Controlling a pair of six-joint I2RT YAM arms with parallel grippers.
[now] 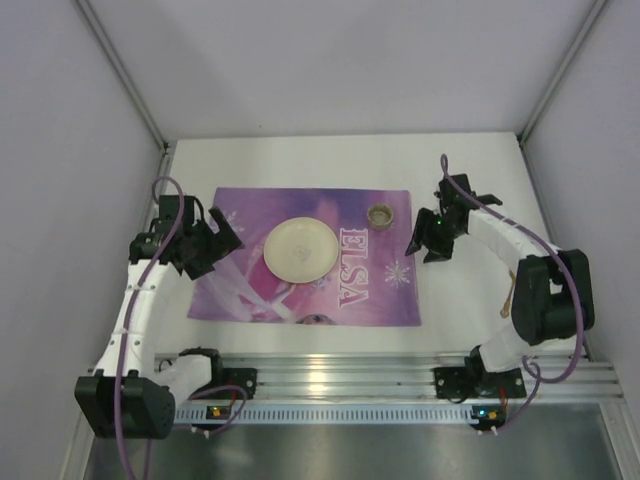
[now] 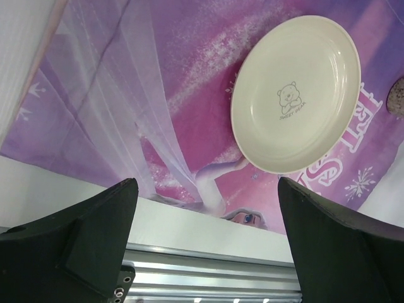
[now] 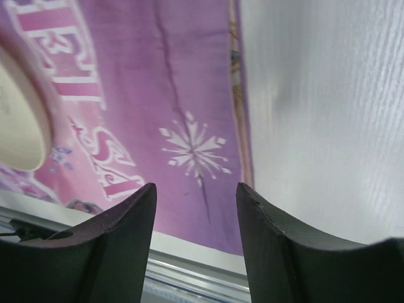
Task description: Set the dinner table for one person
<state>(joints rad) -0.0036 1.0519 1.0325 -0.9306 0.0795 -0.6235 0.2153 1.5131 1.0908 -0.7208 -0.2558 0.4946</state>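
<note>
The left tool (image 2: 207,184) and right tool (image 3: 197,187) both hang apart and empty above the white tabletop (image 1: 300,160), which carries 1 cream plate (image 1: 300,248) on a purple placemat (image 1: 250,210) between them.

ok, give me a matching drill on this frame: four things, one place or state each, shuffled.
Things:
1. plate
2. small cup
3. placemat
4. left gripper

Place or state:
A. open, empty, over the mat's left edge
B. purple, flat on the dinner table
C. cream, in the middle of the mat
D. near the mat's far edge, right of the plate

Pairs: 1-C, 2-D, 3-B, 4-A
</note>
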